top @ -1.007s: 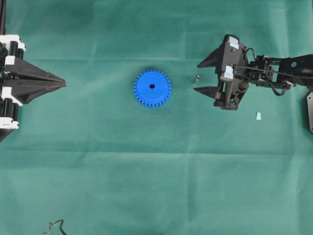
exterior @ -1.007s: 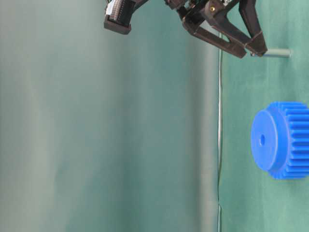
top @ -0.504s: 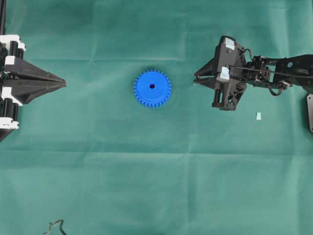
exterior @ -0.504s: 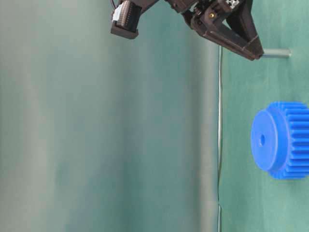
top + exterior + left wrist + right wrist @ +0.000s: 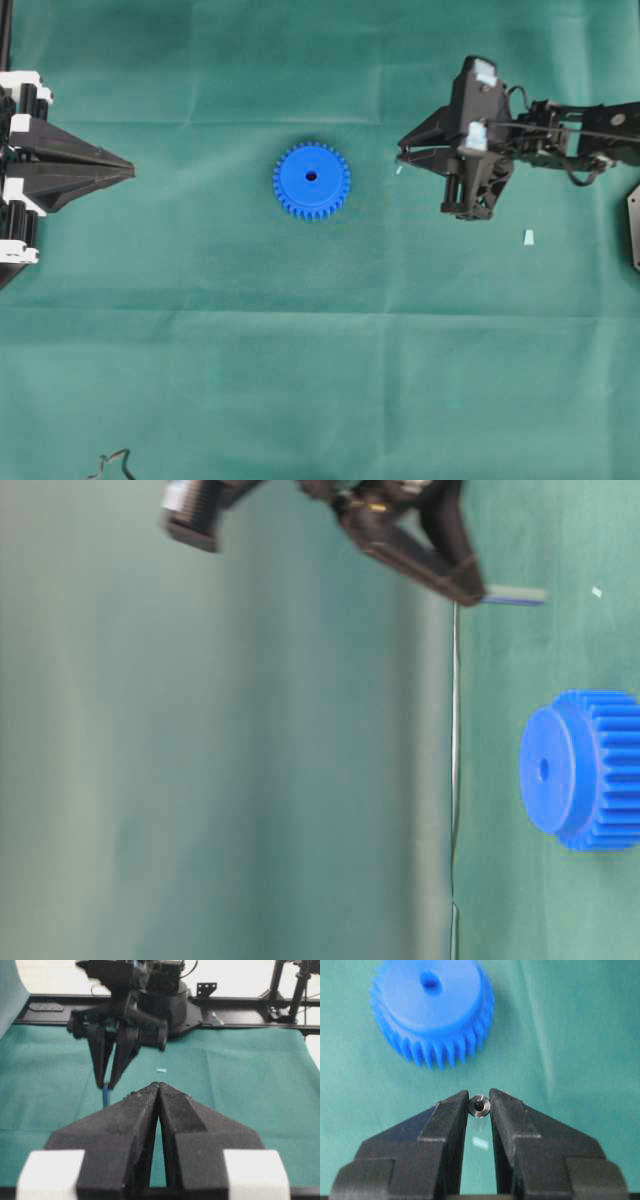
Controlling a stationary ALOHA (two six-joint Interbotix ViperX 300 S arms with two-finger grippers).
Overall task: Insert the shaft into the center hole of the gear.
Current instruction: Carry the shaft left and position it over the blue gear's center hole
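Right gripper [image 5: 479, 1106] pinching shaft [image 5: 480, 1106], gear [image 5: 432, 1010] beyond

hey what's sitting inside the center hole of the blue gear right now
Nothing: the center hole of the gear looks dark and vacant. The shaft is pinched in the right gripper, away from the gear. The hole's bottom isn't visible.

A matt green cloth [image 5: 300, 350], faintly creased, was seen spread across the table. The gear [image 5: 432, 1010] was shown in smooth bright blue plastic with a dull sheen. The shaft [image 5: 479, 1106] was caught as polished silvery metal between rough, matt black fingers [image 5: 445, 1125].
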